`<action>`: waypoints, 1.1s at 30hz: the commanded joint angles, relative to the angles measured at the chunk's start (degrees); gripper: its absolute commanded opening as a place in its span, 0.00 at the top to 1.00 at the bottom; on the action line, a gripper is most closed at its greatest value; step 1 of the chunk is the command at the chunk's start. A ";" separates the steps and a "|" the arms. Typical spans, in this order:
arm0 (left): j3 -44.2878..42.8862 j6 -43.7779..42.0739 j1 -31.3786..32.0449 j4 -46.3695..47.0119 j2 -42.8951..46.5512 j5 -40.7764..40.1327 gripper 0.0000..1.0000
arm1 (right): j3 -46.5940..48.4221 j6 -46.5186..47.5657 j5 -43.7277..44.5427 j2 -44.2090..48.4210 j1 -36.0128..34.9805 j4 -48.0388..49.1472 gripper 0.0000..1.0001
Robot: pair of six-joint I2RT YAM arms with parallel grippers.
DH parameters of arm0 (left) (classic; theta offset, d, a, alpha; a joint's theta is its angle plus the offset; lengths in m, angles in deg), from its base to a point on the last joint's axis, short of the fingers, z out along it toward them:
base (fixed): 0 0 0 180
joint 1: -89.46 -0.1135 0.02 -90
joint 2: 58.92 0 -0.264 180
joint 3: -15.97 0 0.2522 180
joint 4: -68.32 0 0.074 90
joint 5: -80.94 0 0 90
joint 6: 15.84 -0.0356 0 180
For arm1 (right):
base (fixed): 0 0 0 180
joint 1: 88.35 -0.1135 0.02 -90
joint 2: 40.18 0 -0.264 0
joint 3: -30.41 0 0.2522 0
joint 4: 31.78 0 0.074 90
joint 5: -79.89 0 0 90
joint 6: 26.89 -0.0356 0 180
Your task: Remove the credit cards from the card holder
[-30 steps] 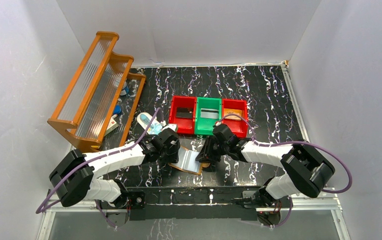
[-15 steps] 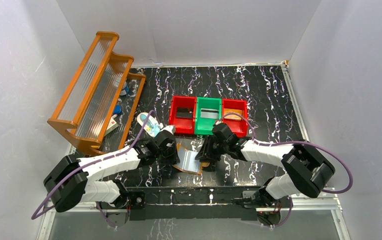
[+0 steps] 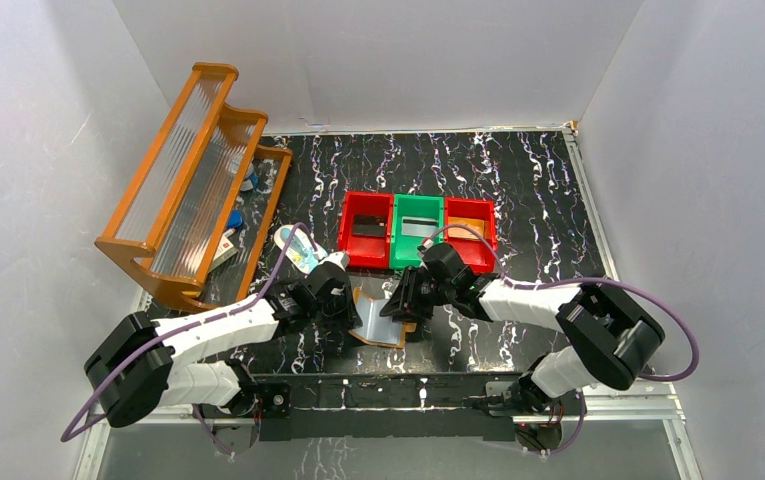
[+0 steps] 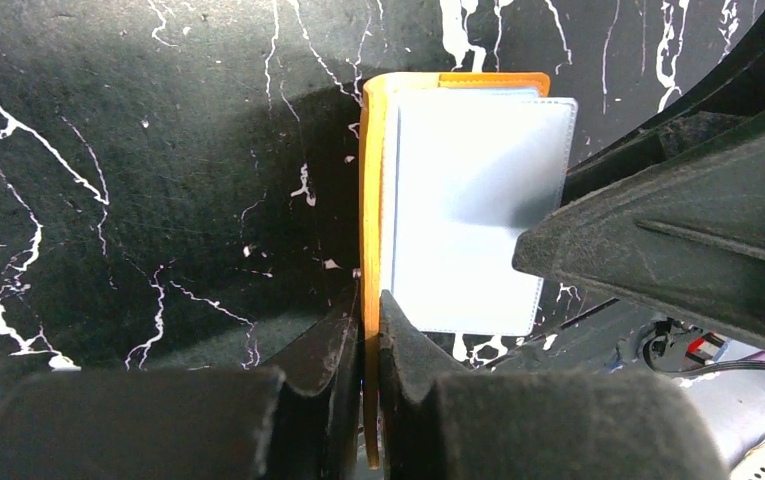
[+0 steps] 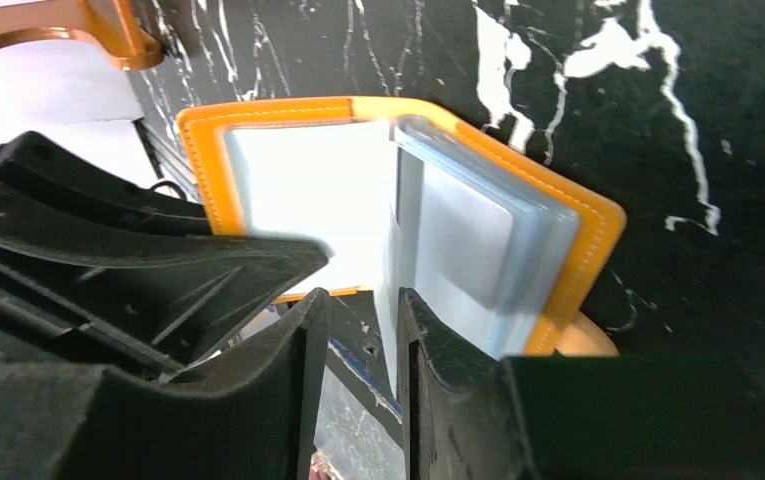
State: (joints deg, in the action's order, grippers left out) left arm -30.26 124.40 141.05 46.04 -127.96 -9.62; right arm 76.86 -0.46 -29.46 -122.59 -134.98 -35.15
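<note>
Pinching card holder edge: left claw

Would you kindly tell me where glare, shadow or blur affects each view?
Top external: evenly lit, sharp, the card holder small. Left wrist: a soft shadow crosses the pale card; the table is crisp. Right wrist: glare whitens the holder's clear window.

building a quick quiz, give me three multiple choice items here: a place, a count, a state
1. Where is the card holder? A on the table; B inside a red bin; C off the table.
2. How many red bins? A one; B two; C three.
3. The left gripper is: A wide open; B out of view; C shut on the holder.
A: it lies on the dark tabletop. B: one each side of the green bin. C: its fingers pinch the orange edge.
</note>
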 commanded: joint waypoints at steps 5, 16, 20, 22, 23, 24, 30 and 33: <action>2.87 1.98 0.17 1.31 1.92 0.02 0.93 | 3.89 -3.64 -6.63 -5.47 -1.27 14.38 0.59; 4.31 2.93 0.22 -3.96 8.31 -4.51 0.58 | 7.98 -6.43 -4.27 -14.06 -4.85 17.07 0.51; 4.17 4.69 0.22 -10.79 14.19 -9.06 0.46 | 6.33 -8.17 -2.75 -15.97 -4.89 18.24 0.51; 4.31 5.69 0.23 -13.94 17.03 -10.99 0.43 | 6.28 -8.26 -2.67 -16.87 -5.09 18.51 0.51; 4.45 5.89 0.25 -14.98 18.70 -11.69 0.41 | 6.46 -8.19 -2.56 -16.98 -5.20 18.25 0.51; 4.52 6.19 0.19 -15.71 21.09 -12.33 0.40 | 6.73 -8.13 -2.39 -17.83 -5.30 17.83 0.51; 2.83 3.28 0.18 -14.50 25.93 -10.14 0.40 | 8.32 -6.83 -0.26 -20.34 -5.92 12.28 0.52; 1.89 -0.65 0.24 -9.58 24.87 -6.46 0.45 | 8.25 -6.67 0.87 -20.01 -6.01 11.62 0.52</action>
State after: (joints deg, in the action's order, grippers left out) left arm -25.75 128.16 141.05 33.21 -102.58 -18.75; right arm 84.14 -7.56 -31.47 -141.80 -140.68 -19.76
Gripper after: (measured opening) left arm 0.587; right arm 0.480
